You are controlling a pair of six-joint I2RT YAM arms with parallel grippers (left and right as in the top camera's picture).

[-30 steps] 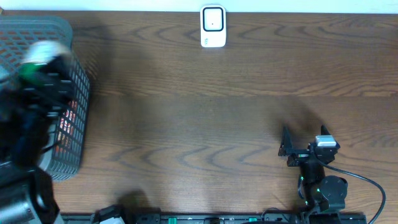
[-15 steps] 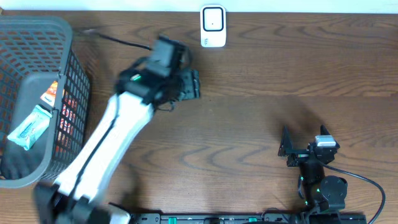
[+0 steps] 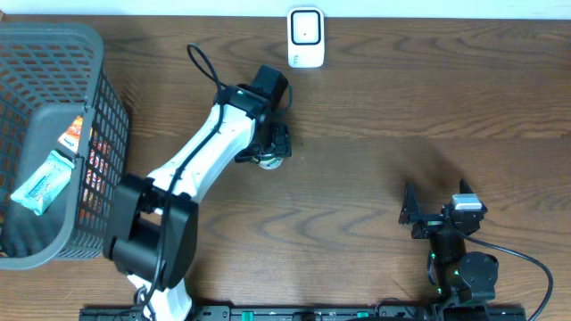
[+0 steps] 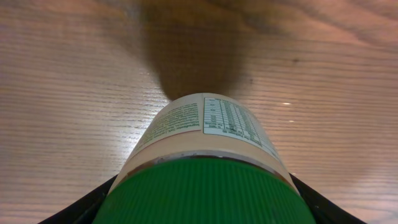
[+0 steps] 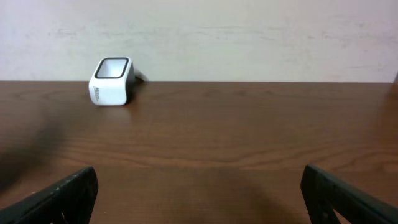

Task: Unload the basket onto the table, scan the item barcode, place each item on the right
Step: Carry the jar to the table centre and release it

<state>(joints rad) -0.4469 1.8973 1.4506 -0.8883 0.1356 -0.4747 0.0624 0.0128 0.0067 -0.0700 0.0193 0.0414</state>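
My left gripper (image 3: 272,143) is shut on a bottle (image 4: 208,124) with a ribbed green cap and a cream label of fine print. The left wrist view shows the cap filling the space between the jaws, with the bottle just above the wood. From overhead only a sliver of the bottle (image 3: 268,161) shows under the gripper. The white barcode scanner (image 3: 305,37) stands at the table's far edge, up and to the right of that gripper; no barcode shows. In the right wrist view the scanner (image 5: 112,81) stands far left. My right gripper (image 3: 415,214) rests open at the near right, nothing between its fingers.
A grey mesh basket (image 3: 53,36) fills the left edge of the table. It holds a teal packet (image 3: 40,183) and an orange packet (image 3: 76,134). The left arm (image 3: 192,165) stretches diagonally from the near edge toward the scanner.
The left arm has swung from over the basket to the middle of the table with the bottle in its jaws. The right arm has not moved.
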